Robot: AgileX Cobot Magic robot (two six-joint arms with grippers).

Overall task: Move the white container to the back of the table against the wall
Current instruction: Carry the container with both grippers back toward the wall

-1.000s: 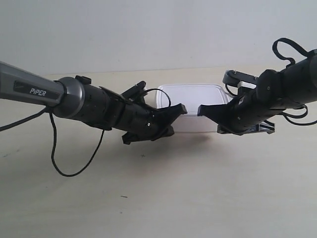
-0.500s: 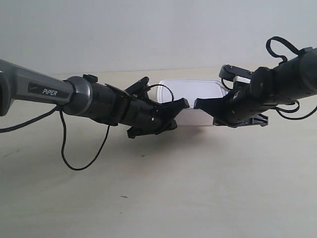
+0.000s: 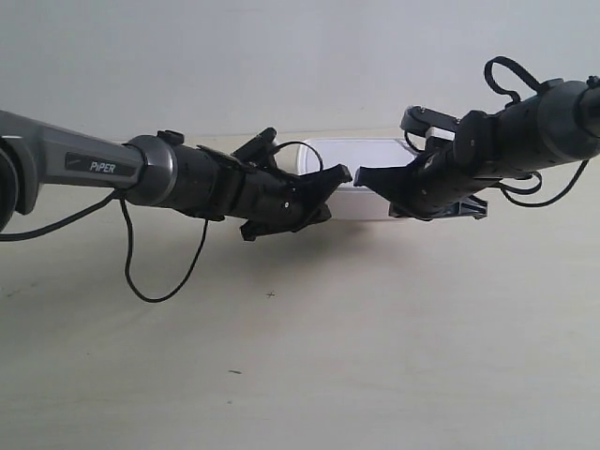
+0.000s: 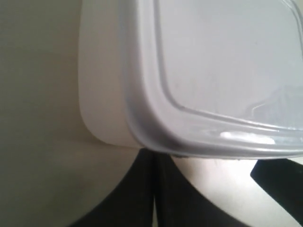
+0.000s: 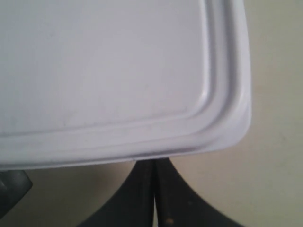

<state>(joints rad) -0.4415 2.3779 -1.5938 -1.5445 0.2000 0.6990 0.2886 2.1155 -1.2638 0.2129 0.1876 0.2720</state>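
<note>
The white container (image 3: 361, 161) has been pushed nearer the wall (image 3: 281, 56) (a gap apparently remaining); the left pincer (image 4: 154, 165) and the right pincer (image 5: 154, 171) are closed, empty, against its near edge; further even pushing is called for.

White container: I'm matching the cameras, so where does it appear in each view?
Exterior view: white container at centre back, near the wall.
Left wrist view: white container, one corner, fills the frame beyond the shut left fingers.
Right wrist view: another corner, beyond the shut right fingers.
Shared landmark: the pale table.
</note>
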